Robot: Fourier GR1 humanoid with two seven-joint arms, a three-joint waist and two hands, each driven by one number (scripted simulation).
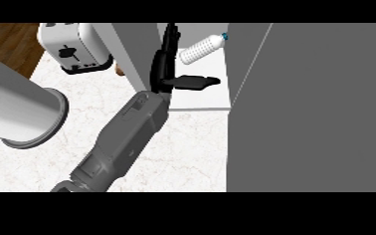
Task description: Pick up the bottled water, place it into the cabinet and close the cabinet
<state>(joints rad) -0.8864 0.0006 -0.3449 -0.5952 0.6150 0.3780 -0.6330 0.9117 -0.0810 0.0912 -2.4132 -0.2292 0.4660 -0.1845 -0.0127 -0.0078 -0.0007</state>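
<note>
The bottled water [202,48], white with a blue cap, lies on its side inside the cabinet [198,99] on the pale shelf, cap pointing to the upper right. My left hand [163,64] reaches up from the lower left. It is seen edge-on at the cabinet's opening, beside the grey left wall [136,50]. Its fingers are straight and point away from me, and the thumb [195,82] sticks out to the right over the shelf. The hand holds nothing and stands a little left of and below the bottle. The right hand does not show.
The open cabinet door [301,109], a large grey panel, fills the right side. A white toaster [73,47] stands at the back left on the marble counter [191,149]. A big grey cylinder [29,109] sits at the left edge.
</note>
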